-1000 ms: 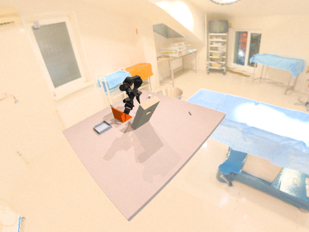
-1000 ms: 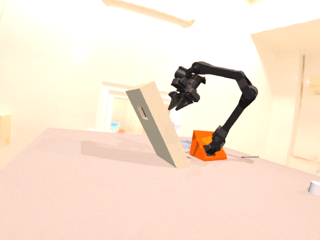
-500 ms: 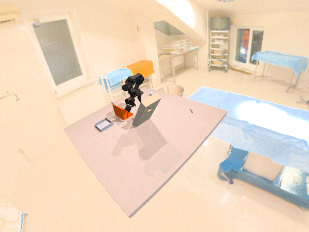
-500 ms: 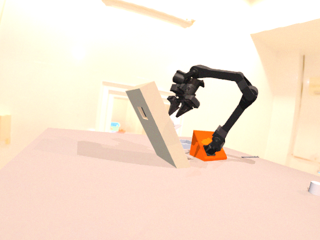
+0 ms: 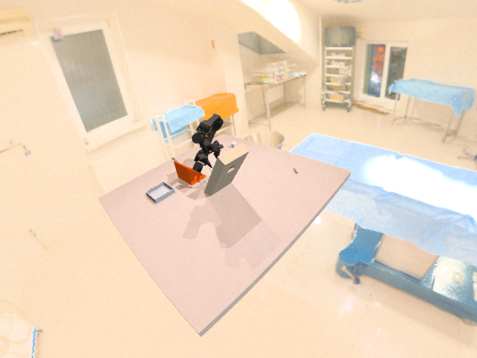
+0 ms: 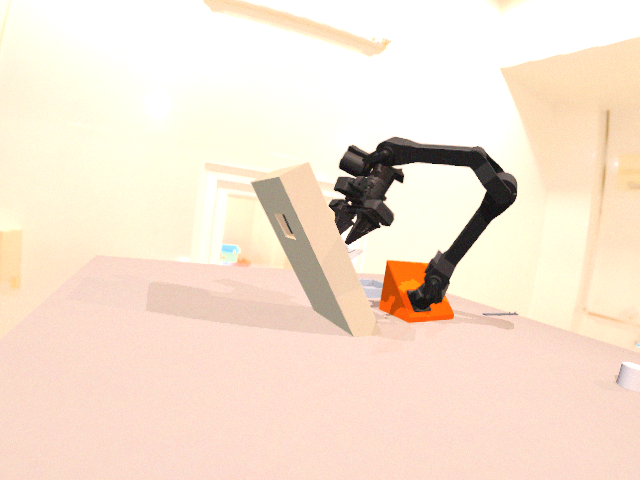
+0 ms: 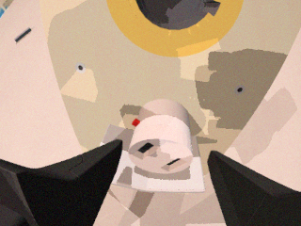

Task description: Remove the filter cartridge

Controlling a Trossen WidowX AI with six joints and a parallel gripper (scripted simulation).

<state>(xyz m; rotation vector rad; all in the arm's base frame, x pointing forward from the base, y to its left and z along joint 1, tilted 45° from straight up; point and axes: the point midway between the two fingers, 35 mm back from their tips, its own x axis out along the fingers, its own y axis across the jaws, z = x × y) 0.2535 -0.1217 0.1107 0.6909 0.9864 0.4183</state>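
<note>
The white round cartridge (image 7: 160, 137) is out of the round hole (image 7: 174, 14) in the tilted service panel (image 5: 227, 173) (image 6: 325, 248) (image 7: 155, 77). It lies low in front of the panel face, over a white ledge (image 7: 198, 181), with its two dark slots toward the wrist camera and a red mark beside it. My gripper (image 5: 214, 162) (image 6: 344, 237) (image 7: 166, 152) is open, with one finger on each side of the cartridge in the wrist view. I see no contact with it. The shallow grey tray (image 5: 160, 192) (image 6: 371, 288) stands apart from the panel, with no cartridge in it.
An orange wedge (image 5: 185, 173) (image 6: 391, 289) stands by the arm's base, between tray and panel in the top view. A small dark bar (image 5: 295, 170) (image 7: 23, 35) lies beyond the panel. A white cylinder (image 5: 233, 144) (image 6: 629, 376) stands off to the side. A yellow ring (image 7: 174, 43) surrounds the hole.
</note>
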